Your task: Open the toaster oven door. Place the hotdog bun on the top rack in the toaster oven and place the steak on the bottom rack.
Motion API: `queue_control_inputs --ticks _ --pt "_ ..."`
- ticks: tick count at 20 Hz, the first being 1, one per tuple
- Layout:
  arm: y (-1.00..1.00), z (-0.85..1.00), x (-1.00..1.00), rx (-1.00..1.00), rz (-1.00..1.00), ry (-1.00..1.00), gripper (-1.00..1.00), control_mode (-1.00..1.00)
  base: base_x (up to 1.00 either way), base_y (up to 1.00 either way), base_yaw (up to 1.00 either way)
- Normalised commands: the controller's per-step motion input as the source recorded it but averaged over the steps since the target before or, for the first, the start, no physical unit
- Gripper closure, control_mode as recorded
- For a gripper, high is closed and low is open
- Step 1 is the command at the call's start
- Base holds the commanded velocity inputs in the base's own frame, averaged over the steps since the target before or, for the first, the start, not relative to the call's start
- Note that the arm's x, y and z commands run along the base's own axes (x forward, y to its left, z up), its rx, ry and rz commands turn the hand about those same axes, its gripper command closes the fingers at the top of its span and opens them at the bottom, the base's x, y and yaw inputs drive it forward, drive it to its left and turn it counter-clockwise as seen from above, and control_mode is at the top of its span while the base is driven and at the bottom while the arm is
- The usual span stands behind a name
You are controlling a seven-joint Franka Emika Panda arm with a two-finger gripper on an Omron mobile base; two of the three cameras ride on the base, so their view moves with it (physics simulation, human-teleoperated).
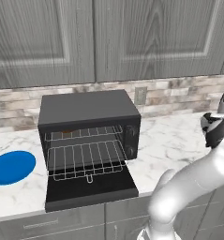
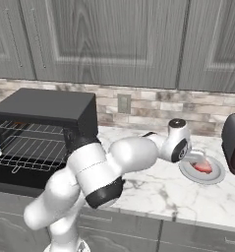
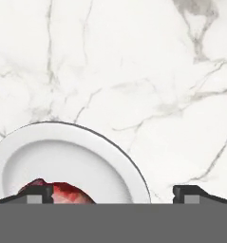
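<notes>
The black toaster oven [image 1: 87, 110] stands on the counter with its door [image 1: 90, 188] folded down flat. A small orange-tan hotdog bun [image 1: 66, 132] lies at the back left of the top rack [image 1: 85, 136]. Below it the bottom rack [image 1: 85, 161] is bare and slid partly out over the door. The pinkish-red steak [image 2: 204, 167] lies on a white plate [image 2: 215, 176] far to the right of the oven. My gripper [image 2: 196, 158] hangs open just over the steak's left side. In the hand view the steak [image 3: 62, 192] lies beside the left fingertip [image 3: 36, 193], and the gripper [image 3: 114, 194] holds nothing.
A blue round plate [image 1: 10, 167] lies left of the oven. A dark toaster [image 2: 234, 143] stands right of the white plate. A wall outlet [image 2: 124, 103] sits on the stone backsplash, with grey cabinets above. Marble counter [image 2: 148, 189] stretches between oven and plate.
</notes>
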Motion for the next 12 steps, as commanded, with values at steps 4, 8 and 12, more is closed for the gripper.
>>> queue_control_inputs --ticks 4,8,12 --pt "-0.07 -0.02 0.4 -0.02 0.0 0.0 -1.0 -1.0 0.0 0.0 0.0" --pt "-0.22 -0.13 0.13 -0.02 0.0 0.0 -1.0 -1.0 0.0 0.0 0.0" --pt "-0.54 -0.09 0.0 0.0 0.0 0.0 -1.0 -1.0 0.0 0.0 0.0"
